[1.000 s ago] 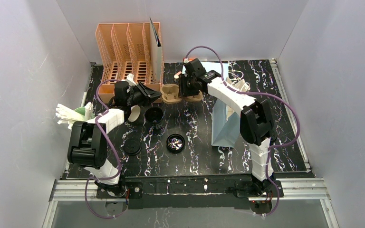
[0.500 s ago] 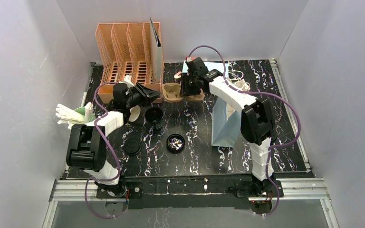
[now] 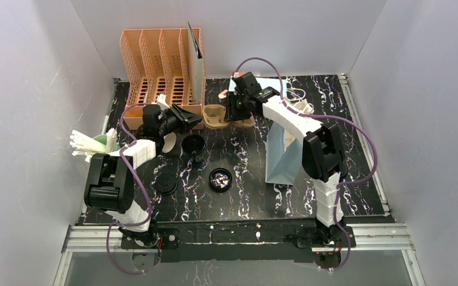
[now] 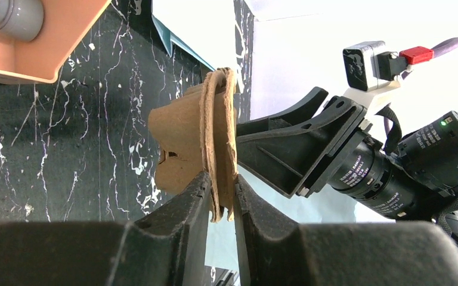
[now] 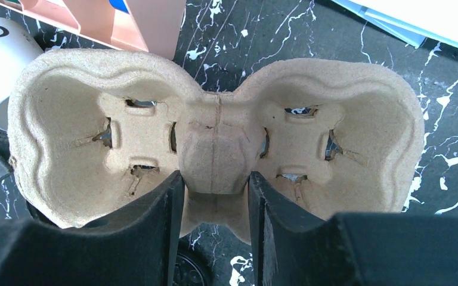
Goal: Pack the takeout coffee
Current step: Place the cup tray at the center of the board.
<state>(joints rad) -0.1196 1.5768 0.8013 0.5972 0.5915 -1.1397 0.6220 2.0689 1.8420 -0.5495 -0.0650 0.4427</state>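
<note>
Clamping the carrier [image 5: 214, 143], left end effector [image 4: 220, 192] and right end effector [image 5: 214, 180] overhang marbled table [image 3: 247, 193].

Bright even light; faint soft shadows; left wrist view's backdrop blown out white.

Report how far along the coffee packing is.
Done: nothing is packed; both sockets of the pulp carrier are empty. In hand: the left gripper pinches the carrier's rim and the right gripper clamps its centre ridge. Left: the dark cup stands open, a black lid lies loose, and the paper bag waits. Capping, seating and bagging are all still to do.
</note>
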